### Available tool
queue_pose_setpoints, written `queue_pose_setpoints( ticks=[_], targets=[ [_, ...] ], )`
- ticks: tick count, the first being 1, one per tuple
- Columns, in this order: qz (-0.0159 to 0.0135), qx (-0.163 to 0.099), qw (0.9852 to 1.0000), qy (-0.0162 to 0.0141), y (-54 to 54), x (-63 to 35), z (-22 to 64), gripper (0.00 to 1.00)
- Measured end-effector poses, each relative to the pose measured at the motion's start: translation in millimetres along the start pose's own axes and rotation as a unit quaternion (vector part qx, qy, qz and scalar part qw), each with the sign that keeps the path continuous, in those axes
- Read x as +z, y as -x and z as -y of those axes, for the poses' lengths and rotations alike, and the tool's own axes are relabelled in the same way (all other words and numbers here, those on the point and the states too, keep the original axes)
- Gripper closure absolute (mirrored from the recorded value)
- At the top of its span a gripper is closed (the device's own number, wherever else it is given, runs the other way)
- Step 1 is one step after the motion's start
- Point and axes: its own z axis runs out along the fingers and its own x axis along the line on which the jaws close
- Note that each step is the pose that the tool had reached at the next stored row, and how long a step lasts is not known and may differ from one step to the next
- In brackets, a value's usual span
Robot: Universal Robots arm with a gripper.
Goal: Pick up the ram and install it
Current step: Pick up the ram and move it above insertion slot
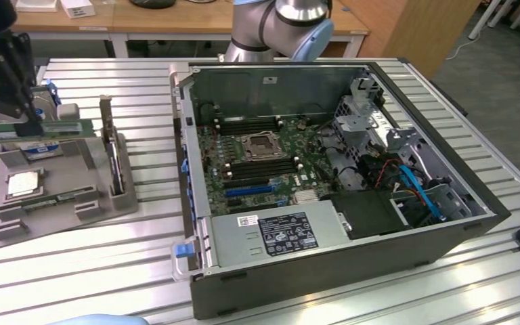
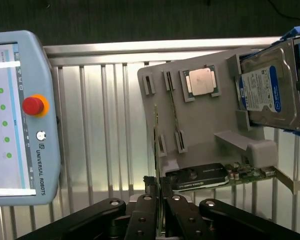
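Slatted aluminium counter (image 1: 89, 264), with wooden desks (image 1: 179, 17) behind it and the arm base (image 1: 278, 27) at its far edge.

Exterior view, left to right:
- The tool (image 1: 32, 122) sits high over the counter.
- A grey parts tray (image 1: 61, 223) is directly under the tool.
- An open PC case (image 1: 332, 189) lies well off to the tool's side, toward the exterior view's right. Its motherboard (image 1: 260, 156) is exposed.

The tray under the tool holds four parts:
- A CPU (image 2: 201, 82) lies flat in a pocket.
- A second ram stick sits in its slots.
- A hard drive (image 2: 270, 90) with a blue-white label sits at the tray end.
- A graphics card (image 2: 205, 177) stands on edge, closest below the tool.

A teach pendant (image 2: 20, 115) rests on the counter. It is apart from the tray, on the other side of the tool from the hard drive.

The tool's fingers are narrow, almost together, and clamped on the ram (image 1: 61, 128). The ram hangs in the air above the tray, clear of the slots and touching nothing but the fingers.

The ram's long axis runs across the exterior view, nearly level. One end points toward the PC case. The other runs out past the tool to the exterior view's left edge. The board stands on its long edge with its flat green face toward the exterior camera. From the wrist it is edge-on, a thin line running straight out from between the fingers over the tray.
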Motion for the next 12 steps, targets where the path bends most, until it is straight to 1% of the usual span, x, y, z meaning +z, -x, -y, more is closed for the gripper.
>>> queue_pose_setpoints(
  ticks=[6,12],
  targets=[
    [0.0001,0.000,1.0000,0.0000,1.0,0.4,16.1,0.87],
    [0.0000,0.000,1.0000,0.0000,2.1,0.8,34.5,0.87]
  ],
)
